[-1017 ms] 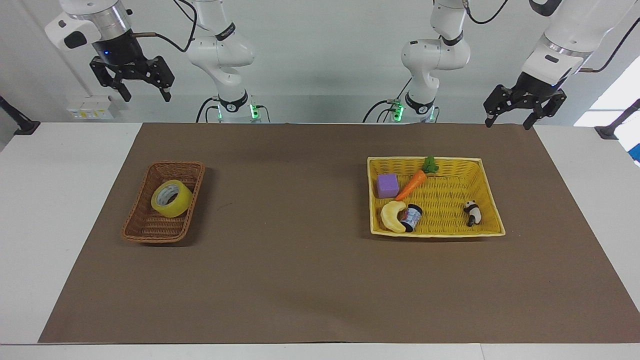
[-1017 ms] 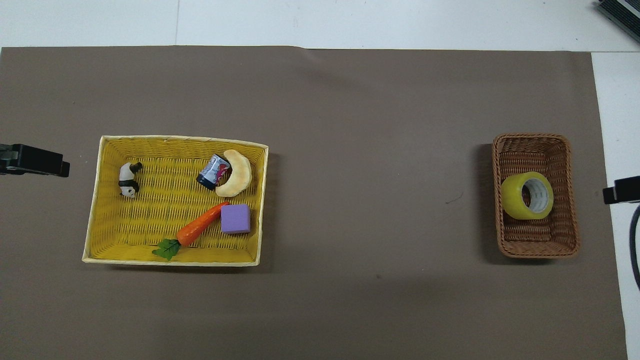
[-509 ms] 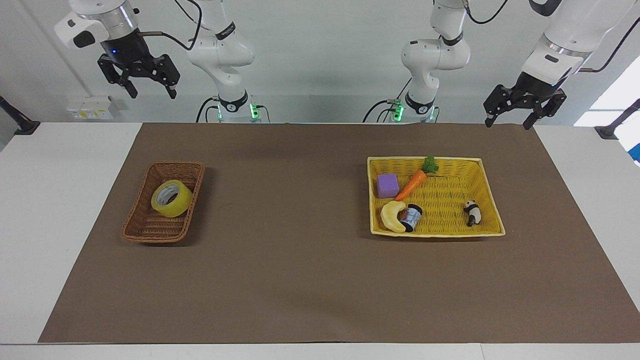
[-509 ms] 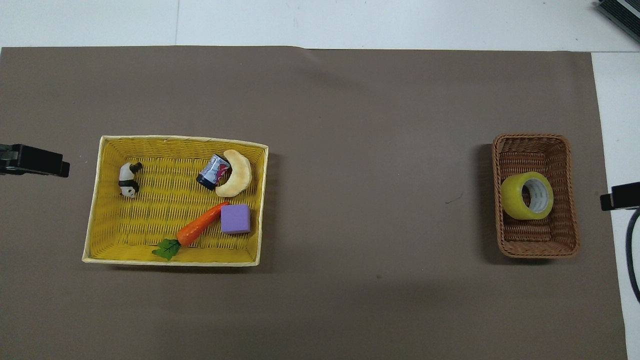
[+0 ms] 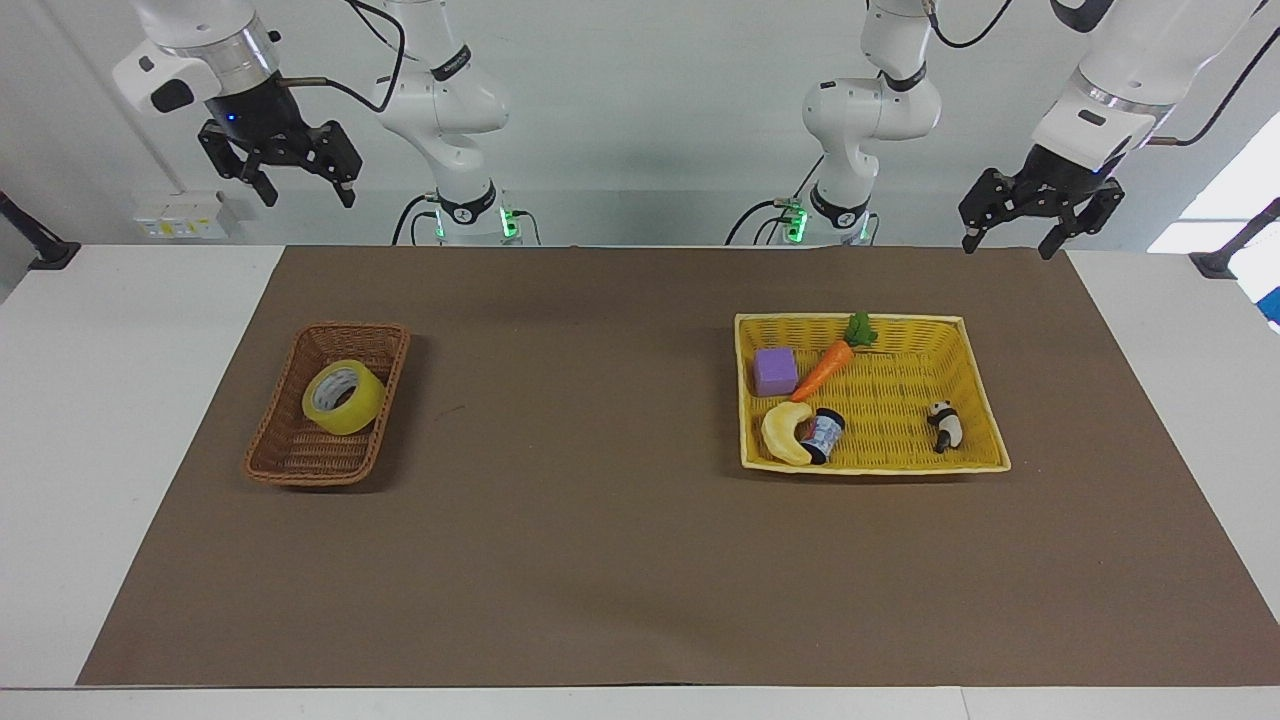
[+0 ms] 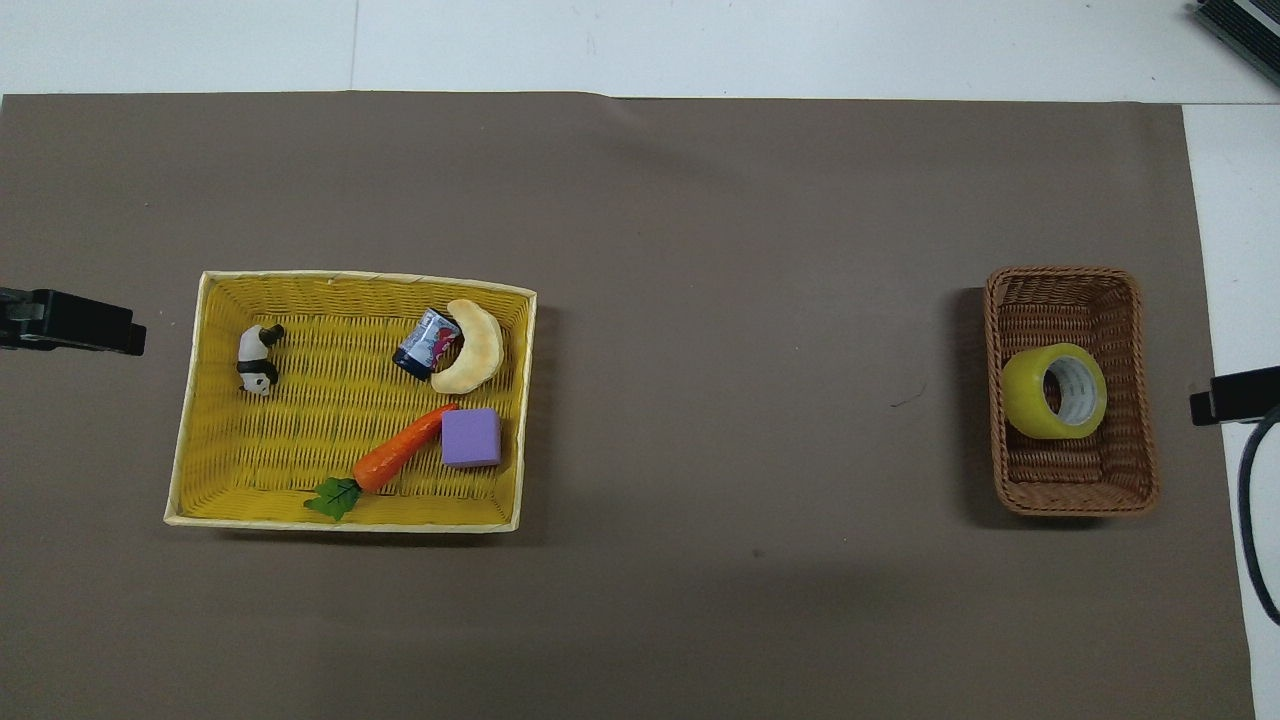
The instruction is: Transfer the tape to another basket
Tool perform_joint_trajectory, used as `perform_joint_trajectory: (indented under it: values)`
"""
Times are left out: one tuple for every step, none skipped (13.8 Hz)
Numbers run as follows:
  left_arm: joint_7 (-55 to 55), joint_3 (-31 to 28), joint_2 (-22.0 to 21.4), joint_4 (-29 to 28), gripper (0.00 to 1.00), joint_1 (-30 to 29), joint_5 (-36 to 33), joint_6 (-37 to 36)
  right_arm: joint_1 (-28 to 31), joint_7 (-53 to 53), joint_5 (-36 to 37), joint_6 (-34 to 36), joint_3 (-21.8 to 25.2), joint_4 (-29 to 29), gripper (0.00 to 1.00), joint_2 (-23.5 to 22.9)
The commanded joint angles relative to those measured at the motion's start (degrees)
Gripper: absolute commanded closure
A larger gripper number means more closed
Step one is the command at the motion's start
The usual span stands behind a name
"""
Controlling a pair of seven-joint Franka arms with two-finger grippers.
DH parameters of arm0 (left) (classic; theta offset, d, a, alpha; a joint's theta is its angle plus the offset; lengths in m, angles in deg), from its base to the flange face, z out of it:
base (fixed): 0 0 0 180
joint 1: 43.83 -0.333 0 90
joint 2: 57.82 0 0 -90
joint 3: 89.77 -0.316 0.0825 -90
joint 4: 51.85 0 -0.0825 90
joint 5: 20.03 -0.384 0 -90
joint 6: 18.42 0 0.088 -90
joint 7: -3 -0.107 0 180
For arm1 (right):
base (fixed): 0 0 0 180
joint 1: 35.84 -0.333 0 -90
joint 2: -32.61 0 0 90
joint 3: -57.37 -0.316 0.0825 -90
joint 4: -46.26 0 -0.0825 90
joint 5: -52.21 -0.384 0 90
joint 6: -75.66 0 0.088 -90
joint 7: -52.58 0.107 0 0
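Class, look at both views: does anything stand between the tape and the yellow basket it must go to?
Nothing visible does. The tape lies in the brown basket; bare mat runs from there to the yellow basket. Inside that basket, toys fill the end toward the tape, leaving free floor between the carrot and panda.

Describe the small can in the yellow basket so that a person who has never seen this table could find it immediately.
Find the big yellow basket at the left arm's end of the brown mat. At that basket's end toward the table's middle, farther from the robots than the purple cube, a small can lies on its side against the pale banana toy. It alone is cylindrical with a blue-and-white printed label.
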State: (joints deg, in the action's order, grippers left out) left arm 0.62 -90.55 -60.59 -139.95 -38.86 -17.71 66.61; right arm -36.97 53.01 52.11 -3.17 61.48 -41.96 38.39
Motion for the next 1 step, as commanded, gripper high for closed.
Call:
perform_joint_trajectory:
  values:
    - [-0.5,-0.2,-0.7,0.2,0.00,-0.5,-0.6,-3.1,0.2,1.2,0.4,-0.1,-0.4,0.9,0.00,-0.2]
